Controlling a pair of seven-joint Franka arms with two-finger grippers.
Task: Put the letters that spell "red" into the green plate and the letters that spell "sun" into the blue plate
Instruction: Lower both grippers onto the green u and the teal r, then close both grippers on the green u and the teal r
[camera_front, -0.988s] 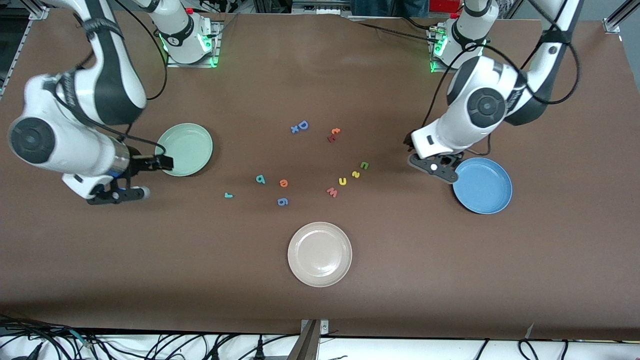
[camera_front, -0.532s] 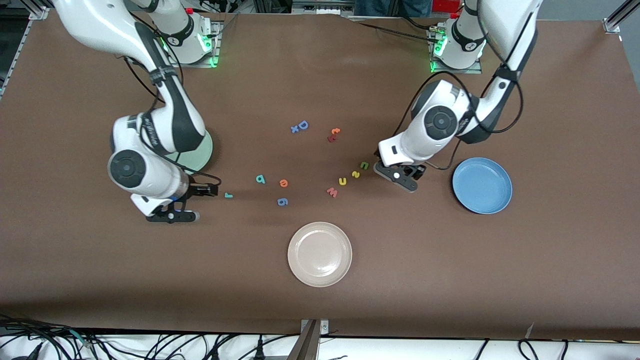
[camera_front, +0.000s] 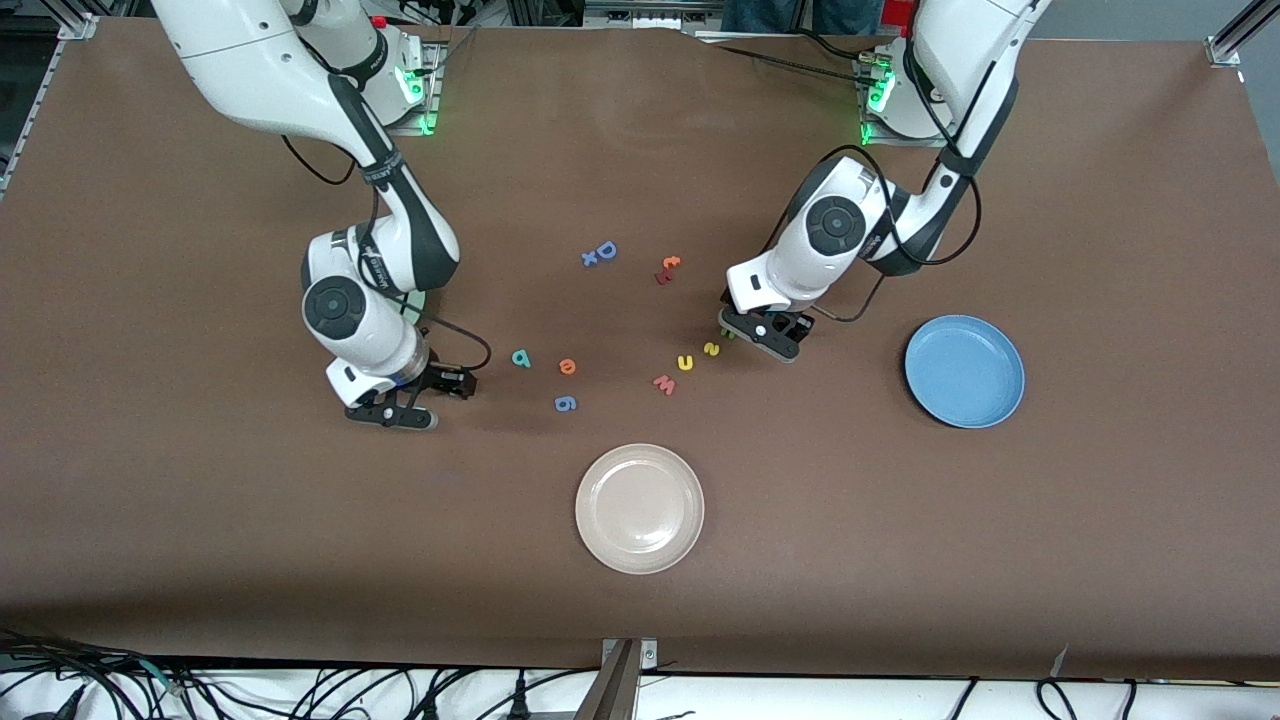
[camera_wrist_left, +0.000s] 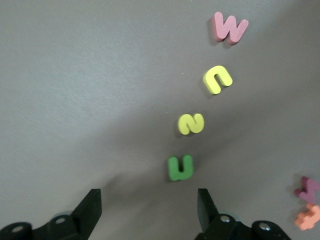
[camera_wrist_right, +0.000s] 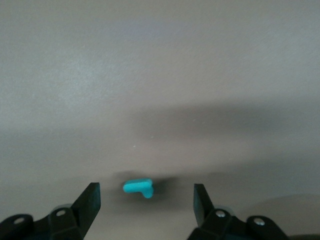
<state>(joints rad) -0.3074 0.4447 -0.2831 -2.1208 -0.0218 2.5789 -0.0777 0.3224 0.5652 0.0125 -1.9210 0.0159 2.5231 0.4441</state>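
Left hand (camera_wrist_left: 145, 205) fingers apart over green n (camera_wrist_left: 180, 168); s (camera_front: 711, 349), u (camera_front: 686, 362) beside it. Right hand (camera_wrist_right: 145, 202) fingers apart over teal r (camera_wrist_right: 138, 187). d (camera_front: 521, 358), e (camera_front: 567, 367) on counter (camera_front: 900, 540). Blue plate (camera_front: 990, 405) empty; green plate (camera_front: 413, 302) mostly hidden.

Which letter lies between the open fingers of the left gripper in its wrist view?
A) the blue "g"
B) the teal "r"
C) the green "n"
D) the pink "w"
C: in the left wrist view the green "n" lies on the table just ahead of the left gripper, between its open fingers.
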